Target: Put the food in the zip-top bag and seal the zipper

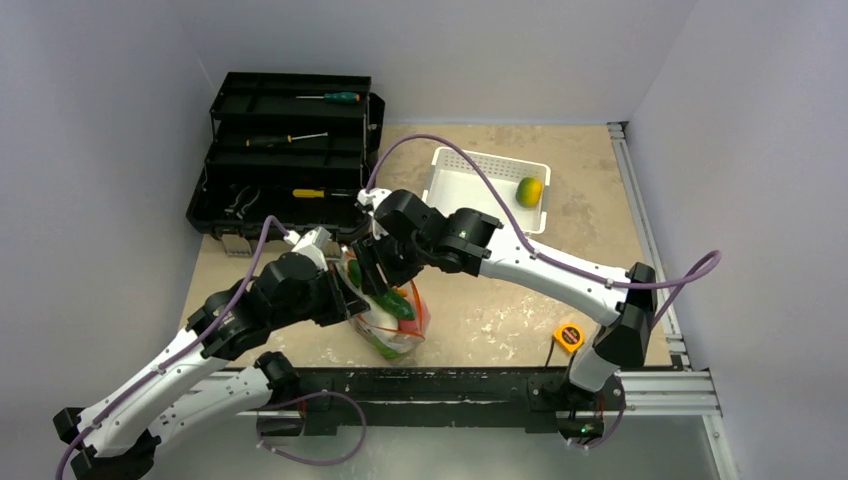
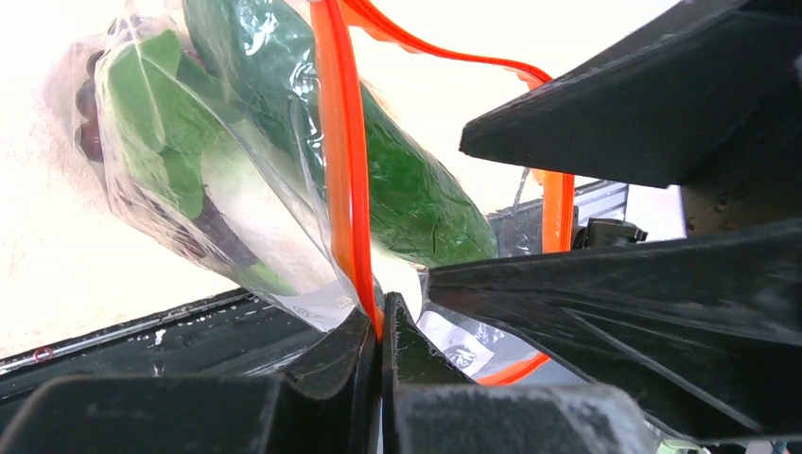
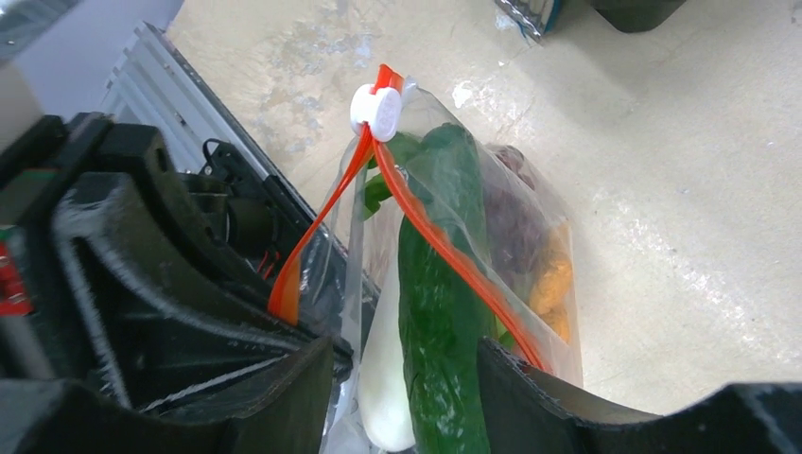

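The left gripper (image 2: 381,326) is clenched on the zipper (image 2: 340,170), holding the mouth of the zip-top bag (image 1: 400,335) up and open near the table's (image 1: 500,310) front edge. The right gripper (image 3: 405,364) straddles the cucumber (image 3: 440,312) standing in that mouth, likely feeding it in; whether it grips, I cannot tell

Three screwdrivers (image 1: 330,98) (image 1: 287,139) (image 1: 320,192) are counted in one toolbox (image 1: 205,200) at eleven o'clock; one mango (image 1: 529,191) in one basket (image 1: 450,195) at one o'clock; one zip-top bag (image 1: 395,328), one cucumber (image 3: 435,322) and one tape measure (image 1: 568,337) are seen.

Clear zip-top bag (image 1: 395,325) mouth open, holding cucumber (image 3: 440,322), cabbage (image 2: 151,104), grapes (image 3: 511,232); orange-red zipper (image 2: 342,142) unsealed, white slider (image 3: 375,112) at end
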Motion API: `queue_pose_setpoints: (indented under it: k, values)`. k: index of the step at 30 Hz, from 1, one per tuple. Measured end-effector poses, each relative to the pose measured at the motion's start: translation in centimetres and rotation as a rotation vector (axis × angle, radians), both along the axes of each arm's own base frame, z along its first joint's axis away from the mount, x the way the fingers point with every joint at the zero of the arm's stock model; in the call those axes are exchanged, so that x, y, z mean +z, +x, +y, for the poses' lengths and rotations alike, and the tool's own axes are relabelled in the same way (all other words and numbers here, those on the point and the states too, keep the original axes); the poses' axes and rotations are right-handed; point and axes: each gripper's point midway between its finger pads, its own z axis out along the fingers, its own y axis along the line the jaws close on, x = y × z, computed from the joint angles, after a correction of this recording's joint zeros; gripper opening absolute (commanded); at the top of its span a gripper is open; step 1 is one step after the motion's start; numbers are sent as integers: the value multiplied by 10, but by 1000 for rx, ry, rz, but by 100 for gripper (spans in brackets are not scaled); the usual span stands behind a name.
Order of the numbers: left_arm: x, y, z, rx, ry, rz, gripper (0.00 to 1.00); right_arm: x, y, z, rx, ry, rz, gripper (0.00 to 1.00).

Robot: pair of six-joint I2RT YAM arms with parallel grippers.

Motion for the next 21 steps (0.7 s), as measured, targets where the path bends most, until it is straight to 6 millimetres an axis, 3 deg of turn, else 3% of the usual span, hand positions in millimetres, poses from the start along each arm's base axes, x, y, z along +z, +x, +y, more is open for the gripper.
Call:
queue_pose_setpoints:
  k: [6, 14, 18, 21]
  values:
    - [1, -1, 1, 0, -1, -2, 0, 27, 0, -2, 3, 72, -42, 57]
    - [2, -2, 3, 4, -4, -7, 0, 92, 0, -20, -37, 268, -172, 56]
    - [1, -2, 3, 3, -3, -6, 0, 117, 7, -39, -106, 351, -268, 65]
    - [1, -2, 3, 3, 0, -4, 0, 125, 20, -59, -201, 368, -347, 73]
